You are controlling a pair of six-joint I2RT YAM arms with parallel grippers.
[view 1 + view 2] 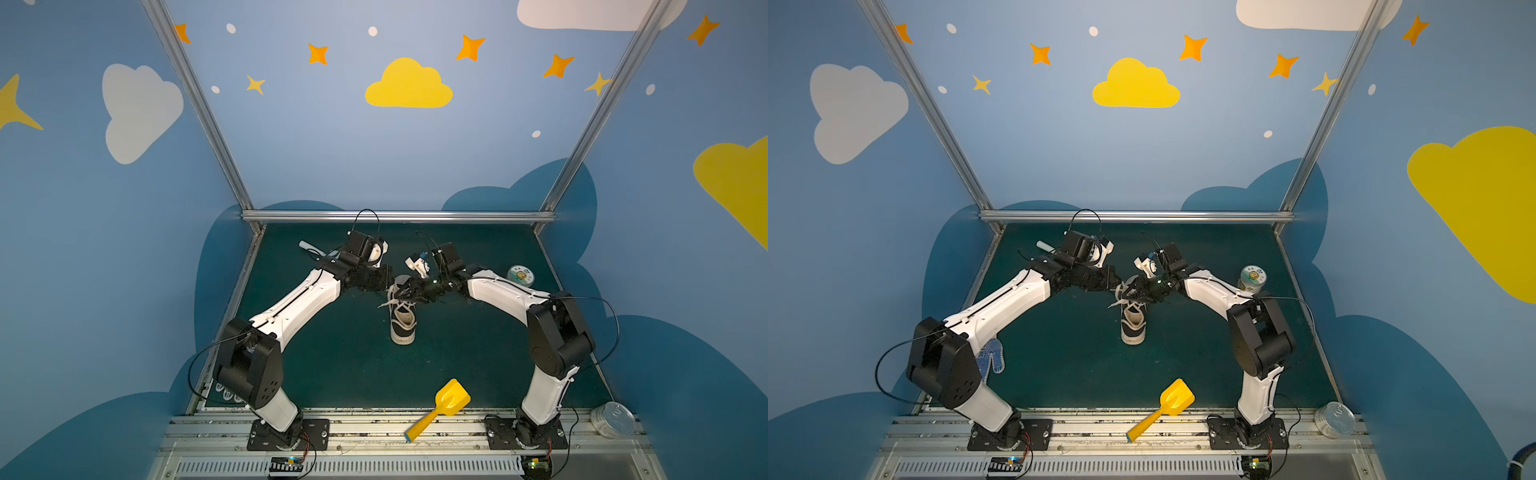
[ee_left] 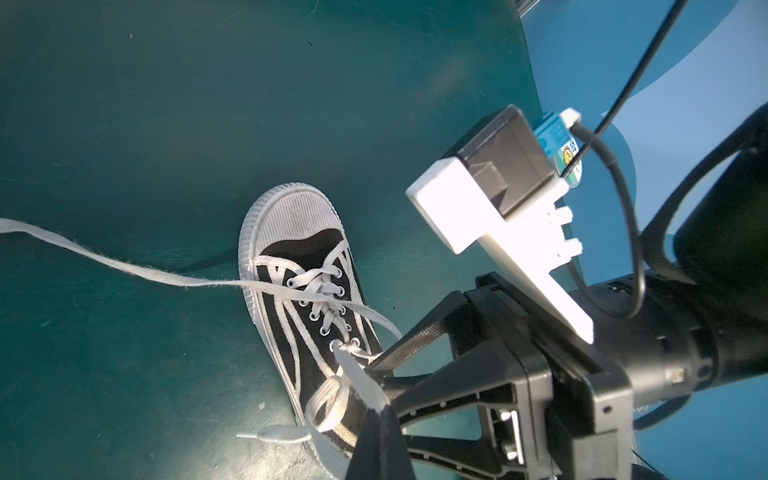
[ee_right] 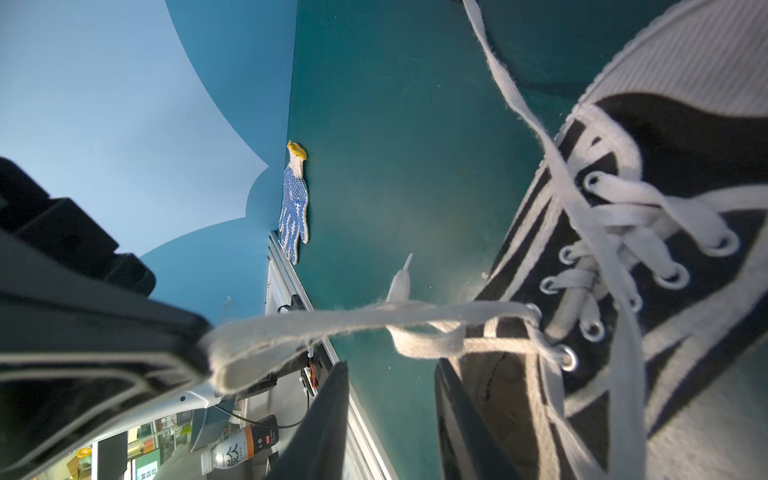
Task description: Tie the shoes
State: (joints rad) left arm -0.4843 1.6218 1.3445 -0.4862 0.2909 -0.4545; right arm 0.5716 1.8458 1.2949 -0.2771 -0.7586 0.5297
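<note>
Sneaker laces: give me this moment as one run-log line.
sneaker: on its sole, no bow | left gripper: shut on lace, taut | right gripper: open beside sneaker, empty

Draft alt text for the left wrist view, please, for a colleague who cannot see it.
The left claw pinches a cream lace, pulled taut from the top eyelet of a black sneaker on a green table. The right claw, open, sits beside it; the other lace runs out of frame.

A cream lace (image 2: pixel 358 374) is pinched tight in the left gripper (image 2: pixel 379 409), drawn taut from the top eyelet (image 2: pixel 336 345) of the sneaker (image 2: pixel 299 249) just ahead. The right gripper (image 2: pixel 390 372) is seen right beside it, and another strand (image 2: pixel 124 266) is stretched off sideways over the green mat (image 2: pixel 124 104).
</note>
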